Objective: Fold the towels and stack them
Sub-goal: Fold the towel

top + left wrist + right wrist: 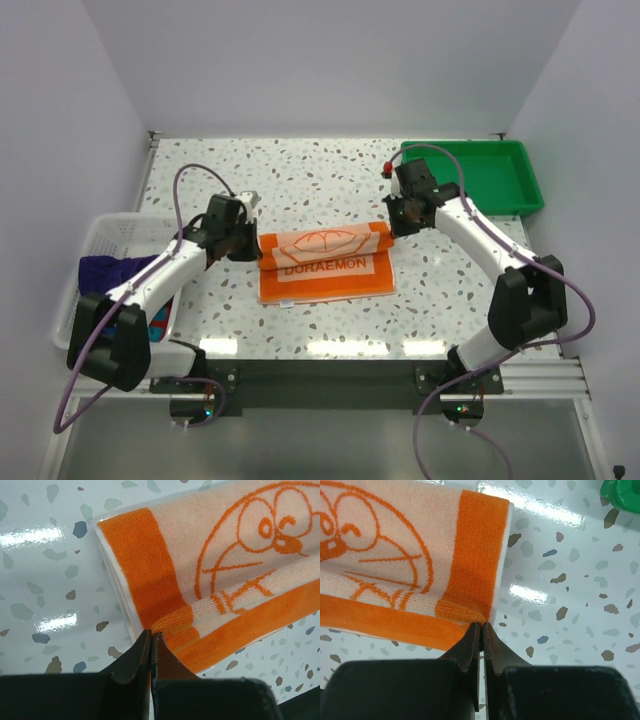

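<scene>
An orange-and-white towel (pixel 325 262) with a cartoon face outline lies partly folded at the table's middle, its far edge lifted and rolled toward the front. My left gripper (pixel 252 245) is shut on the towel's left corner. In the left wrist view the gripper's tips (pixel 151 634) pinch the orange border of the towel (pixel 215 555). My right gripper (pixel 395 222) is shut on the right corner. In the right wrist view its tips (pixel 481 626) pinch the orange hem of the towel (pixel 395 555). A dark purple towel (pixel 110 270) and a blue-and-red one (pixel 160 320) lie in the basket.
A white mesh basket (pixel 105 228) stands at the table's left edge, under the left arm. A green plastic tray (pixel 500 175) sits at the back right, its corner (pixel 620 495) showing in the right wrist view. White walls enclose the table on three sides.
</scene>
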Controlling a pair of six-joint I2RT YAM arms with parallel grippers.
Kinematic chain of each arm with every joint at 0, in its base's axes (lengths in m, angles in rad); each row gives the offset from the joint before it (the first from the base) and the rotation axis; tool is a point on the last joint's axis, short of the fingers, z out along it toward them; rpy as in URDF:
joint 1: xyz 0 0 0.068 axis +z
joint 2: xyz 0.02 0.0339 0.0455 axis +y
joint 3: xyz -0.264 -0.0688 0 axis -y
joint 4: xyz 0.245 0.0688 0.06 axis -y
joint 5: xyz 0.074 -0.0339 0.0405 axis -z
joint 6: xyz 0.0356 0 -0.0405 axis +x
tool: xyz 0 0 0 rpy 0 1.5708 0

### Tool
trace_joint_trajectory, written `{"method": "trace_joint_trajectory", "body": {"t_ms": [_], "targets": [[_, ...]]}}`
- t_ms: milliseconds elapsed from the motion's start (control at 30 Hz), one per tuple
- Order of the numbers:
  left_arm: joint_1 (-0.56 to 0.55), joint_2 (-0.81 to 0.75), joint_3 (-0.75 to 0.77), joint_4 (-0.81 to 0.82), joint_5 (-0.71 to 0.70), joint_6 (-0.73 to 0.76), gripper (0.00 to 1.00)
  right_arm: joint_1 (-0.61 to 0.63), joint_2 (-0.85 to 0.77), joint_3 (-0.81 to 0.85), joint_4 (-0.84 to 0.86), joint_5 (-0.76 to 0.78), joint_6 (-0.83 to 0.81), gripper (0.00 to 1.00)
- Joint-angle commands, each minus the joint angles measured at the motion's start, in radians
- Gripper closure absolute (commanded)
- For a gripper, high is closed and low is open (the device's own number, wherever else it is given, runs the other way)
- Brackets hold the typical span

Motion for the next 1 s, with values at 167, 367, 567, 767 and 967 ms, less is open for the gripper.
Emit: {"method": "trace_joint_trajectory", "body": {"t_ms": [167,367,567,767,967], "targets": [[0.011,-0.048,0.018,-0.133,-0.079,-0.025,1.0,-0.026,-0.099,-0.077,-0.014,0.029,0.033,1.0],[0.011,-0.043,-0.031,-0.11,-0.053,-0.041,1.0,-0.026,-0.123,-0.189,0.024,-0.003,0.07,1.0],[0.0,-0.02,-0.094,-0.064,-0.009,-0.067,1.0,-0.025,-0.09,-0.229,0.064,0.012,0.087,1.0],[-0.003,-0.001,-0.16,-0.024,0.011,-0.097,1.0,-0.026,-0.048,-0.255,0.092,0.014,0.097,1.0],[-0.007,0.007,-0.188,0.004,0.022,-0.111,1.0,-0.026,-0.039,-0.257,0.104,0.015,0.105,1.0]]}}
